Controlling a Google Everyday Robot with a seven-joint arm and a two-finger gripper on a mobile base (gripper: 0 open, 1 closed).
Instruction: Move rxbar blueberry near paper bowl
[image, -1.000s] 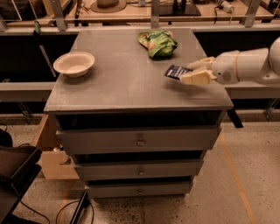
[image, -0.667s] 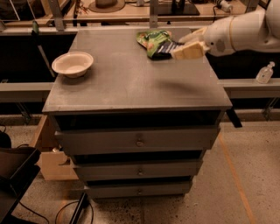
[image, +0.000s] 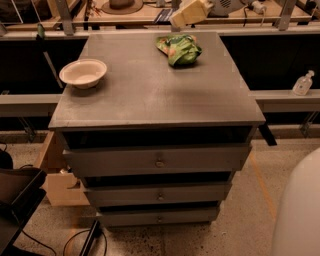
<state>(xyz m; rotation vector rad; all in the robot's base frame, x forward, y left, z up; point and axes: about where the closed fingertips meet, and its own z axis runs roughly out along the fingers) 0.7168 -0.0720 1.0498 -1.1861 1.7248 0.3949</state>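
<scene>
The paper bowl (image: 83, 73), round and cream-white, stands near the left edge of the grey cabinet top (image: 150, 95). My gripper (image: 175, 18) is high above the top, in front of the green chip bag. It is shut on the rxbar blueberry (image: 163, 15), a small dark flat wrapper that sticks out to the left of the cream fingers (image: 189, 10). The bar is held in the air, well to the right of the bowl and farther back.
A green chip bag (image: 179, 48) lies at the back middle of the top. A small sanitizer bottle (image: 303, 83) stands on the ledge at right. Drawers (image: 159, 162) face me below. A cardboard box (image: 60, 186) sits on the floor at left.
My gripper has risen from the right edge of the top and moved left and back with the bar, to high above the top, in front of the chip bag.
</scene>
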